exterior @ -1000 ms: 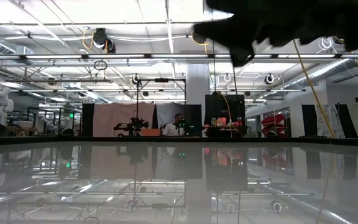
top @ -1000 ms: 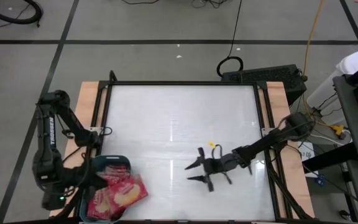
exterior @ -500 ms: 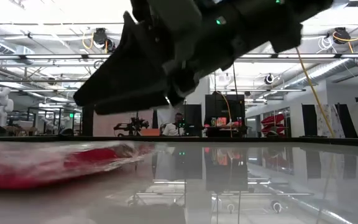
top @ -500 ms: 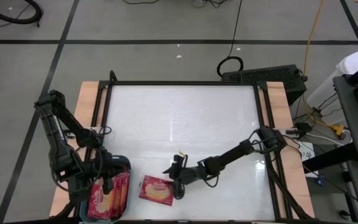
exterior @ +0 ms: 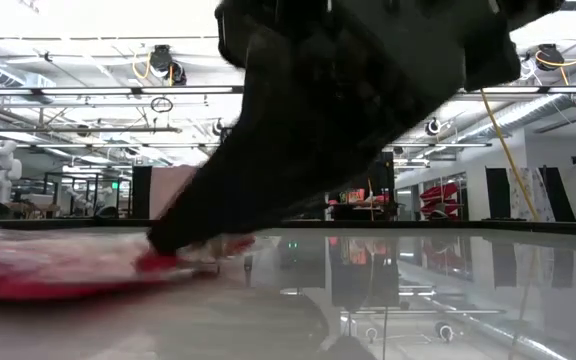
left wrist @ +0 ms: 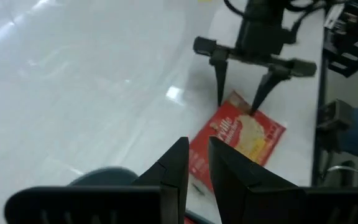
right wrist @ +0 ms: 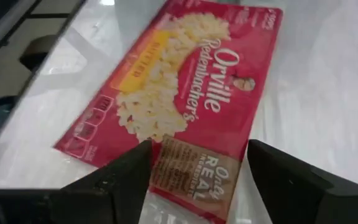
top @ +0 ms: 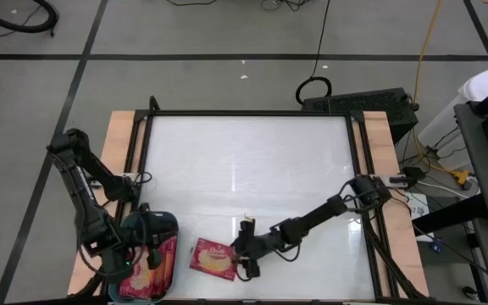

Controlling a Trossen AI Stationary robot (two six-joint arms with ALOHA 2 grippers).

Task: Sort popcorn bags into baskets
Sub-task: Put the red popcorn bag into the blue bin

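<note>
One red popcorn bag [top: 213, 258] lies flat on the table, picture side up, just right of the teal basket [top: 168, 224]. It also shows in the left wrist view [left wrist: 235, 140], the right wrist view [right wrist: 185, 93] and the low view [exterior: 48, 265]. More red bags [top: 146, 271] lie inside the basket. My right gripper [top: 243, 258] is open and low at the loose bag's right end, one finger on each side of it [right wrist: 199, 149]. My left gripper [top: 149, 250] hovers over the basket, fingers shut and empty [left wrist: 196, 146]. My right gripper comes at the loose bag slanting down from the table's right. Its open fingers [right wrist: 123, 177] stand astride the brown-labelled end [right wrist: 191, 171], with their tips down at the table. I cannot tell whether they touch the bag, which lies flat.
The wide white tabletop [top: 244, 169] stretches beyond and right of the bag. A black frame rail [top: 358, 186] borders the table, with wooden strips outside it. The basket sits at the table's near left corner, under my left arm.
A bag that lay across the basket's right rim now lies flat on the table beside the basket. My right gripper has swept from the middle right of the table toward the near left and come down to that bag's right end, staying open. My left gripper has stayed over the basket.
</note>
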